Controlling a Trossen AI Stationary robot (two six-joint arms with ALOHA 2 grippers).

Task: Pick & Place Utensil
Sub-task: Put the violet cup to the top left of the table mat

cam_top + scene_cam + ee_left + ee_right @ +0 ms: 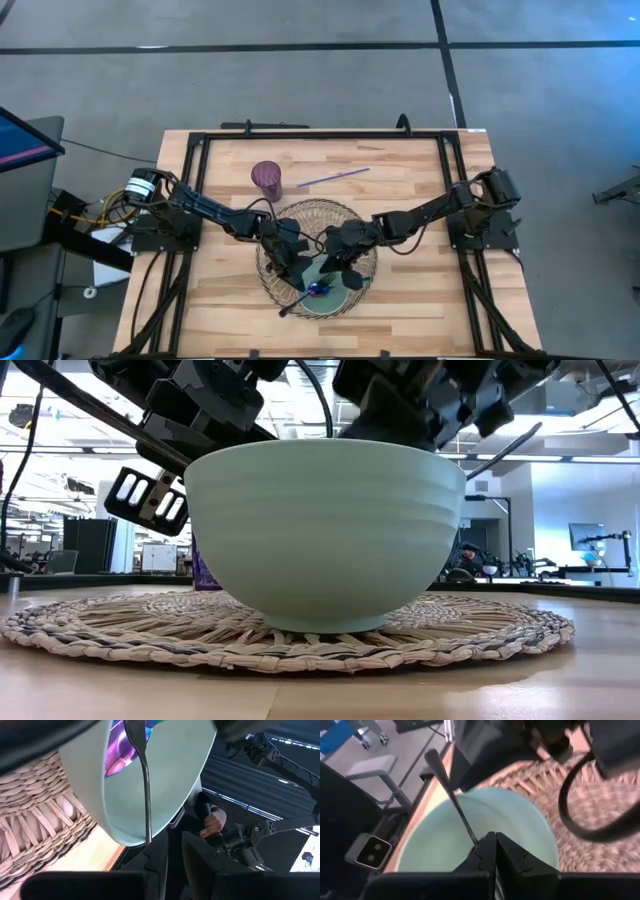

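Both arms reach to the table's middle, over a pale green bowl (330, 285) that sits on a round woven mat (275, 275). A dark-handled fork (451, 795) lies in the bowl, its tines over a spoon's iridescent purple head (122, 747) and its handle leaning over the rim toward the table's front edge. The right gripper (495, 851) is just above the bowl with its fingers pressed together on nothing. The left gripper (285, 262) hovers just beside the bowl's left rim; it is slightly open. A purple cup (267, 179) stands behind the mat, with a lilac straw (333, 177) lying to its right.
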